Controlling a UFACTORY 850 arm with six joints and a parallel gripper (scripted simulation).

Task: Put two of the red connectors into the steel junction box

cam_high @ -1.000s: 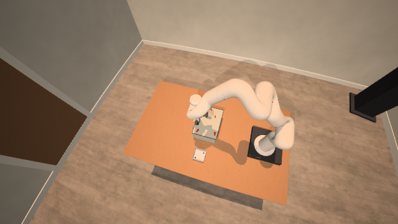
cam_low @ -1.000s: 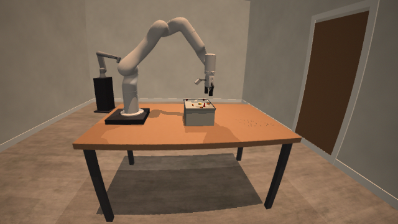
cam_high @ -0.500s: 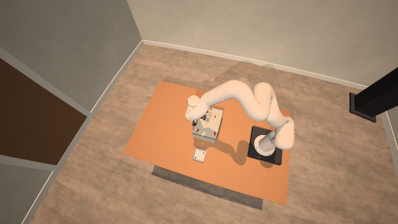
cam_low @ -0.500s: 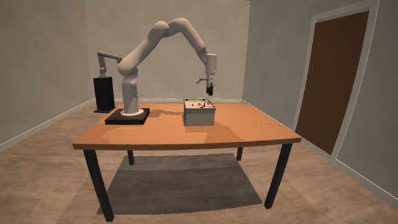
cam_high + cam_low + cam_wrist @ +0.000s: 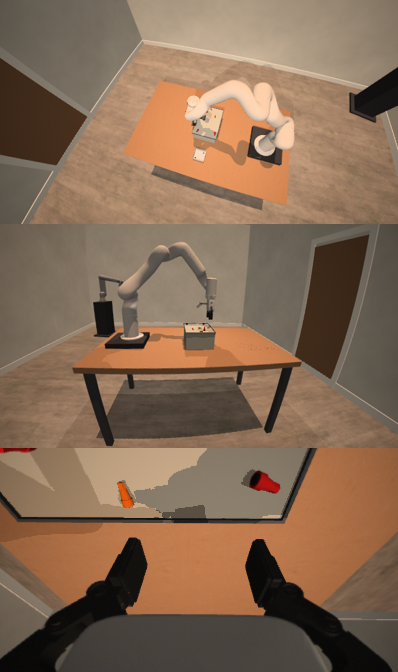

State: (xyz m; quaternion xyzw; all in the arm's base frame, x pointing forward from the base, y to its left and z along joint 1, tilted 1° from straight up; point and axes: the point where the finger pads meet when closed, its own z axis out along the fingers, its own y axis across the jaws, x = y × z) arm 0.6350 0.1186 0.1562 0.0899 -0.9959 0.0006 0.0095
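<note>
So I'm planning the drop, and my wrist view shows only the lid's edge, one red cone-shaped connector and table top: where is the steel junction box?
Observer: In the top view, the open square steel junction box sits on the orange table, just past the end of the grey tool case that is farthest from your gripper.
Operator: Any other red ones on the lid?
Observer: Yes, one red connector and another lie near that box-side end.
Operator: How low am I?
Observer: In the exterior view, the open gripper hangs above lid level, touching nothing.
</note>
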